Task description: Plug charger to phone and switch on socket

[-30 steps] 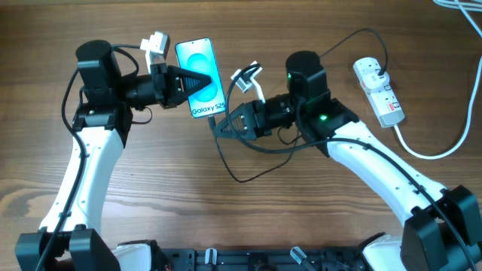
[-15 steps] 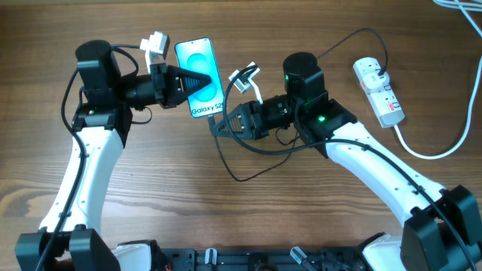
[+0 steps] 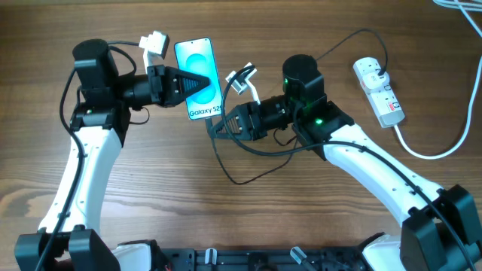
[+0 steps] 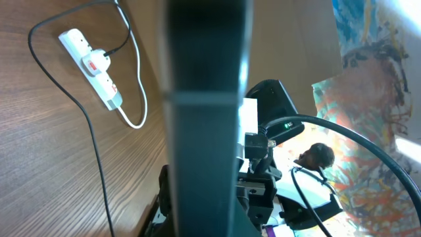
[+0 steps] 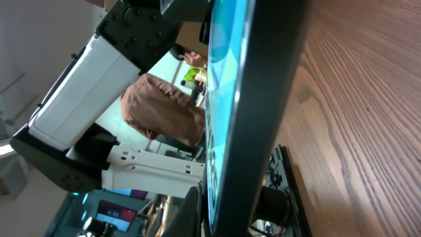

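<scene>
clamps the phone point(image 3: 194, 56) in the left gripper point(image 3: 203, 80); edges the right gripper point(image 3: 212, 125), pinched on the charger point(image 3: 366, 30), nearer its bottom edge than before. leaves the socket point(image 3: 379, 92) untouched, far right.

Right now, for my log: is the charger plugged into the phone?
Cannot tell: the plug meets the phone's bottom edge overhead, but the port itself can't be made out there; neither wrist view shows it.

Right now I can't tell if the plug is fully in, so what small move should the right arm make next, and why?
Probably ease the right gripper slightly toward the bottom edge of the phone. It sits just off that edge with the charger cable trailing from it, the left gripper clamps the phone, and no view shows the plug tip fully inserted.
</scene>
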Available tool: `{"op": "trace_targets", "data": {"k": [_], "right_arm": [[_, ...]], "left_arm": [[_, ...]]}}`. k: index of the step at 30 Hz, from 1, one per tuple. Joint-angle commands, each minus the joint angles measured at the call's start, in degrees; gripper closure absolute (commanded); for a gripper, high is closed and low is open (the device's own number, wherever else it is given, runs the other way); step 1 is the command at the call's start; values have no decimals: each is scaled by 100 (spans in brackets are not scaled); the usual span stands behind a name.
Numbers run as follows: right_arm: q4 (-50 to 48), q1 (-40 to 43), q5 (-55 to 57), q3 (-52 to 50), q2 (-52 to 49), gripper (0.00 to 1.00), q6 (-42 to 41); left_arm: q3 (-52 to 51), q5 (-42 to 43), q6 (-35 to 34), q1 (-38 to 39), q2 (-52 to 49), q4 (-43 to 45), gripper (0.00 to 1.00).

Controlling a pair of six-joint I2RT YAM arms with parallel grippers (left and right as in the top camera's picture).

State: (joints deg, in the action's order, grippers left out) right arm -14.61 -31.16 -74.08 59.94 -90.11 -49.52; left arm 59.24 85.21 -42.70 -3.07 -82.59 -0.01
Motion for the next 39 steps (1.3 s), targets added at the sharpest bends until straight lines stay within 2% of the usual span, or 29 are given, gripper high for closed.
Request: {"op": "trace_targets", "data": {"k": [1, 4, 7, 13, 14, 15, 17, 19, 21, 22, 25, 28, 30, 31, 36, 37, 38, 39], "right_arm": [[-433, 85, 691, 186, 22, 96, -142], [-468, 103, 796, 186, 22, 96, -155], [-479, 203, 852, 186, 22, 95, -162], [-726, 254, 1071, 186, 22, 96, -181], [-726, 254, 1106, 186, 22, 67, -170], [-721, 254, 968, 186, 22, 15, -114], [-686, 258, 658, 186, 22, 0, 348], [-498, 275, 645, 186, 22, 1, 455], [-483, 273, 389, 186, 22, 15, 452], [-485, 273, 203, 186, 22, 35, 442], [-461, 273, 63, 186, 22, 60, 409], [-461, 267, 68, 186, 22, 61, 286], [-459, 262, 79, 186, 22, 71, 295], [-437, 262, 129, 184, 22, 83, 293], [-109, 262, 549, 184, 22, 96, 306], [-111, 264, 590, 184, 22, 96, 308], [-107, 264, 616, 184, 22, 96, 330], [-17, 273, 675, 184, 22, 96, 461]], "left_arm": [[-44, 518, 328, 192, 127, -114, 96], [-44, 518, 354, 197, 127, -306, 96], [-44, 518, 785, 197, 127, -748, 96], [-44, 518, 909, 212, 127, -802, 96], [-44, 518, 907, 212, 127, -804, 96], [-44, 516, 907, 212, 127, -824, 96], [-44, 516, 907, 212, 127, -824, 96], [-44, 516, 911, 212, 127, -822, 96], [-44, 476, 955, 212, 127, -820, 96], [-44, 426, 975, 212, 127, -817, 96], [-44, 367, 999, 212, 127, -798, 96], [-44, 367, 1080, 212, 127, -798, 96], [-44, 367, 1080, 212, 127, -798, 96], [-44, 367, 1080, 212, 127, -798, 96], [-44, 267, 1080, 212, 127, -798, 95], [-44, 114, 1080, 210, 127, -798, 89], [-44, -9, 1082, 210, 127, -798, 76], [-44, -199, 1080, 205, 127, -798, 54]]}}
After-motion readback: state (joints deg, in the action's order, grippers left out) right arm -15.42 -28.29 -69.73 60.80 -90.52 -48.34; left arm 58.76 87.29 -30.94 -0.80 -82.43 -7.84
